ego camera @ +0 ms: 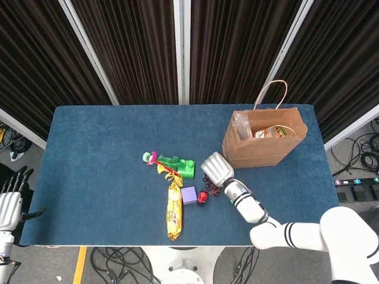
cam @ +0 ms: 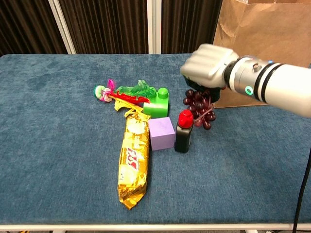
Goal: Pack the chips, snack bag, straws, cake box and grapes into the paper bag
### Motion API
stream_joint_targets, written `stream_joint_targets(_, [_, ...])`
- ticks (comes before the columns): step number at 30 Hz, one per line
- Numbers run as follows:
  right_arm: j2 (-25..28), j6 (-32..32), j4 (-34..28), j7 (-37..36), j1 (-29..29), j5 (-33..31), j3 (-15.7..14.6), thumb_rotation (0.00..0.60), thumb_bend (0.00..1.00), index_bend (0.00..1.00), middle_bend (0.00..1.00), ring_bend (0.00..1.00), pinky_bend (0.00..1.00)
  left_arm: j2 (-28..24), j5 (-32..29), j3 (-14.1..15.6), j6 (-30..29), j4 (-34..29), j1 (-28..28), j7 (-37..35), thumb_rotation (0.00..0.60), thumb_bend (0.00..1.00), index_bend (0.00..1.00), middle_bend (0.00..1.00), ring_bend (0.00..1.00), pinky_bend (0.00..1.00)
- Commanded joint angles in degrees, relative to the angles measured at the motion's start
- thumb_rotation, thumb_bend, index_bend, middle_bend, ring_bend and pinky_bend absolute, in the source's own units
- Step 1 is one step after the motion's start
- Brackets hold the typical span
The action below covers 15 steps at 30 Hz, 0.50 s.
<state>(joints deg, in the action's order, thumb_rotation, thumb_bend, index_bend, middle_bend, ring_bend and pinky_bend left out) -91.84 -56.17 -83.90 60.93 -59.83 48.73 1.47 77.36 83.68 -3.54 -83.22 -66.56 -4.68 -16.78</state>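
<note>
Right hand [cam: 209,67]: fist clenched around the grapes [cam: 200,107] (bunch dangles beneath, clear of the bench [cam: 58,145]), beside the paper bag [cam: 265,43].
Left hand [ego camera: 8,204]: off the bench edge, fingers apart, holding nothing.
Visible: grape stem, below the fist.

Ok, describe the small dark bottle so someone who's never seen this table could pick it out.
Start at the paper bag on the table's right side, then look toward the clutter near the middle. The bottle stands upright just right of the purple cube. It alone has a red cap.
</note>
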Motion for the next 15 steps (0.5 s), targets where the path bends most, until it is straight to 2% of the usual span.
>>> stream_joint_targets(1, [5.28, -3.98, -7.84, 3.55, -0.72, -1.16, 2.38, 0.6, 0.3, 0.97, 0.72, 0.67, 0.79, -0.19, 0.18, 0.07, -0.15, -0.4, -0.03, 0.22, 0.6, 0.09, 0.05, 0.01, 0.0, 0.12])
stream_joint_targets(9, [14.96, -9.45, -20.28, 6.73, -3.33, -2.47, 9.4, 0.6, 0.3, 0.97, 0.72, 0.67, 0.79, -0.73, 0.46, 0.04, -0.6, -2.05, -0.13, 1.5, 0.6, 0.09, 0.05, 0.01, 0.0, 0.12])
stream_joint_targets(15, [21.53, -13.07, -26.45, 5.44, -5.05, -3.02, 16.53, 0.6, 0.3, 0.97, 0.72, 0.67, 0.79, -1.25, 0.72, 0.18, -0.88, -3.1, -0.11, 2.26, 0.6, 0.09, 0.05, 0.01, 0.0, 0.12])
